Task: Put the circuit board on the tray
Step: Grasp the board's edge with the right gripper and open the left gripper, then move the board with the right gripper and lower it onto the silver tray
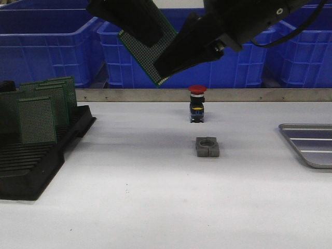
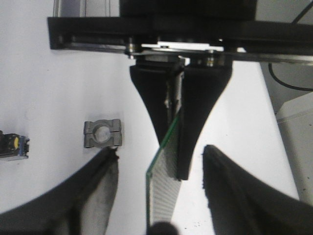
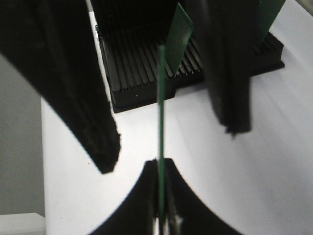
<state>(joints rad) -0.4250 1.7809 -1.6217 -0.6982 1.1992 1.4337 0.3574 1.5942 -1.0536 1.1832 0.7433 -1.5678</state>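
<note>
1. Nearest me at the left of the white surface [image 1: 155, 207] stands the black slotted rack [image 1: 36, 161], with several green boards [image 1: 37, 120] upright in its slots.
2. Further in, near the centre, a grey clamp block [image 1: 207, 147] lies flat. At the right edge I see the tray [image 1: 311, 148], partly cut off by the frame.
3. Behind the block stands a red-capped push button [image 1: 197, 104], close to the metal strip [image 1: 259, 95] at the far edge of the surface.
4. Above this zone the circuit board [image 1: 145, 52] hangs tilted in the air, well apart from the tray and to its left.
5. The right tool [image 3: 160, 164] is pressed together on the board's edge. The left tool [image 2: 160, 152] is spread, with one finger on each side of the board.
6. Blue crates [image 1: 46, 52] line the background.
</note>
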